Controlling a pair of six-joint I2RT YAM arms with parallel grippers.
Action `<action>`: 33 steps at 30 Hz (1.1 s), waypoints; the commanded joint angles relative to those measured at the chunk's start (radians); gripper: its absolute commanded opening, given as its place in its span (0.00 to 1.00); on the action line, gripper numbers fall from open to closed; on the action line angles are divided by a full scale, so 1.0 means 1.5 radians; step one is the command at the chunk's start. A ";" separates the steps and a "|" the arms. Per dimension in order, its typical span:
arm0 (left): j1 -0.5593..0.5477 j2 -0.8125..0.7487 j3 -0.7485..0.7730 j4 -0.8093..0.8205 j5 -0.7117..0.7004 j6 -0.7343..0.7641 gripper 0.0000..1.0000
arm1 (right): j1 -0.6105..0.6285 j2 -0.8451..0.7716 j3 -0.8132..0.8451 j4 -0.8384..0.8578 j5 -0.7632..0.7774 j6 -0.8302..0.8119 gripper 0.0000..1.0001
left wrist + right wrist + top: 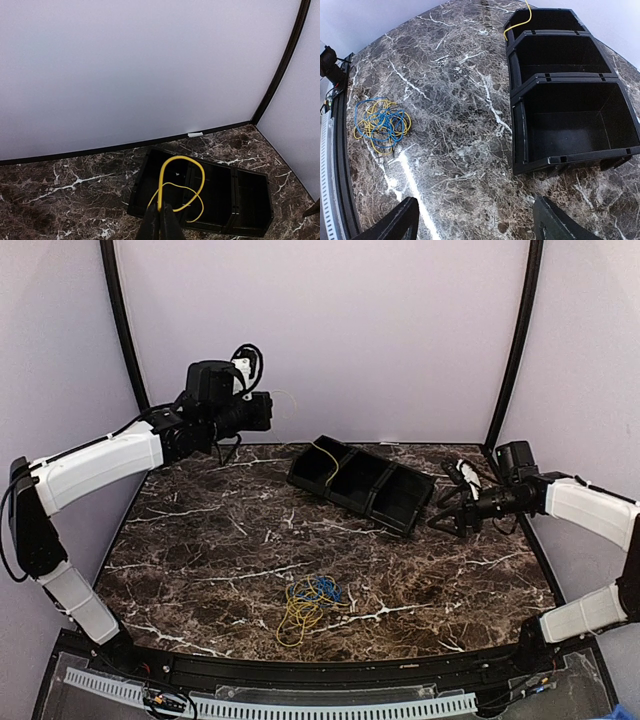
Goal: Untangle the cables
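Now our left gripper [160, 215] pinches a yellow wire [161, 185] tight; our right gripper [475, 205] is wide open, empty.

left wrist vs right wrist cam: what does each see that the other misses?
Left wrist only: the left fingers shut on a yellow cable that loops up in front of them. Right wrist only: the blue-and-yellow tangle lying loose, and the right fingers standing open with nothing between them. Both: the black three-bin tray, a yellow strand at its end bin, and the marble table.
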State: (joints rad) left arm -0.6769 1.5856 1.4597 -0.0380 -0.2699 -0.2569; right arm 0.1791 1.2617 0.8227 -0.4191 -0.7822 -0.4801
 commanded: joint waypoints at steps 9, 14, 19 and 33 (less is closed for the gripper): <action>0.028 0.140 0.164 0.063 -0.017 0.091 0.00 | -0.007 0.024 -0.014 0.064 0.008 -0.013 0.80; 0.037 0.179 0.206 0.071 -0.013 0.108 0.00 | -0.008 0.027 -0.016 0.067 0.015 -0.017 0.80; 0.046 0.215 0.216 0.124 0.000 0.130 0.00 | -0.007 0.033 -0.018 0.071 0.015 -0.017 0.80; 0.052 0.305 0.223 0.165 0.079 0.076 0.00 | -0.007 0.042 -0.020 0.072 0.022 -0.022 0.80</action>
State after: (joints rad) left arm -0.6022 2.0575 1.8088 0.1612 -0.1967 -0.1009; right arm 0.1738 1.3174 0.8032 -0.3367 -0.7528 -0.5007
